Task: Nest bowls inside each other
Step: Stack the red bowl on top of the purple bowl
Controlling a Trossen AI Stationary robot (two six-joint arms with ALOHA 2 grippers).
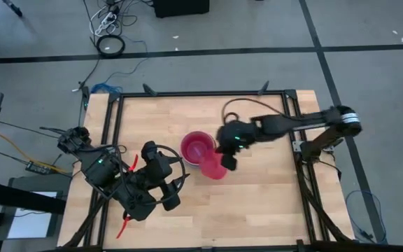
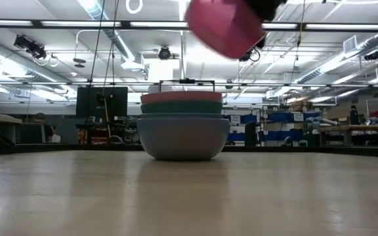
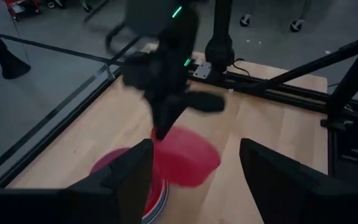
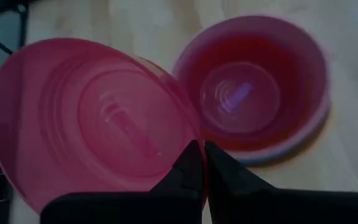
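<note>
Pinching the rim of a tilted magenta bowl (image 1: 213, 168), the right gripper (image 1: 227, 159) holds it in the air just beside the nested stack (image 1: 196, 148) near the tabletop's (image 1: 271, 203) middle. Left gripper (image 1: 175, 192) waits with fingers spread wide left of the stack.

Right end effector (image 3: 166, 127) hangs at frame centre, dark, green light near top, pinching rim of a tilted red bowl (image 3: 188, 157) held above the surface (image 3: 272, 121). Lower left: bowl stack (image 3: 120, 171), magenta rim showing, partly hidden behind the left end effector's fingers (image 3: 126, 180), which stand wide apart along the bottom edge. Grey floor (image 3: 48, 74) at upper left.
</note>
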